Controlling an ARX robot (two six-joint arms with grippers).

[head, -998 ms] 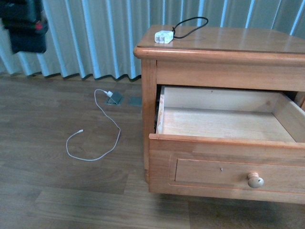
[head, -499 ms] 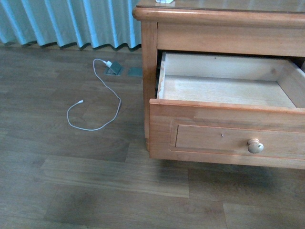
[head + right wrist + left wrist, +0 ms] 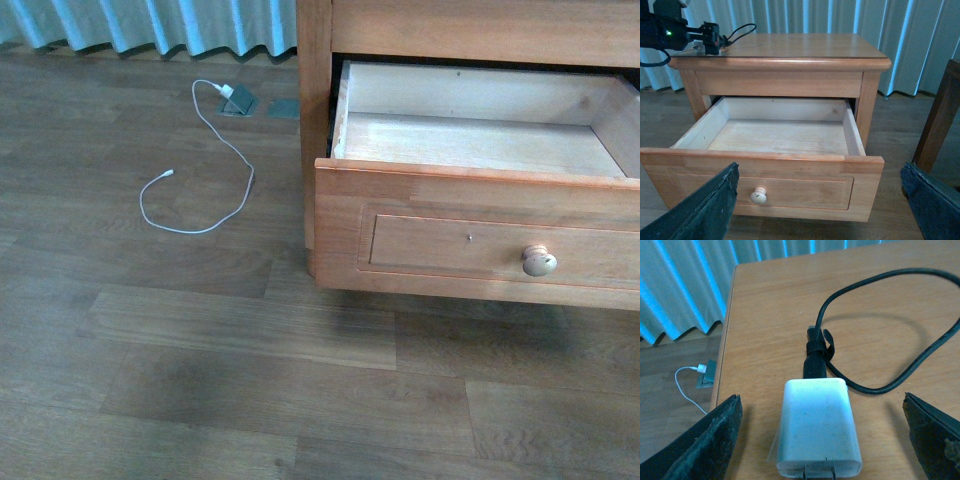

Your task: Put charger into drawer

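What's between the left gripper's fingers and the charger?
In the left wrist view, only bare nightstand top separates the charger from the open fingers of the left gripper, on either side.

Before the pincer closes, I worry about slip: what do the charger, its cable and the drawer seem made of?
Charger: smooth white plastic, faintly glossy by its sheen. Cable: black, probably rubbery sheath, matte, curving in a loose loop. Drawer: light wood with visible grain; front looks varnished, inside paler, perhaps unfinished.
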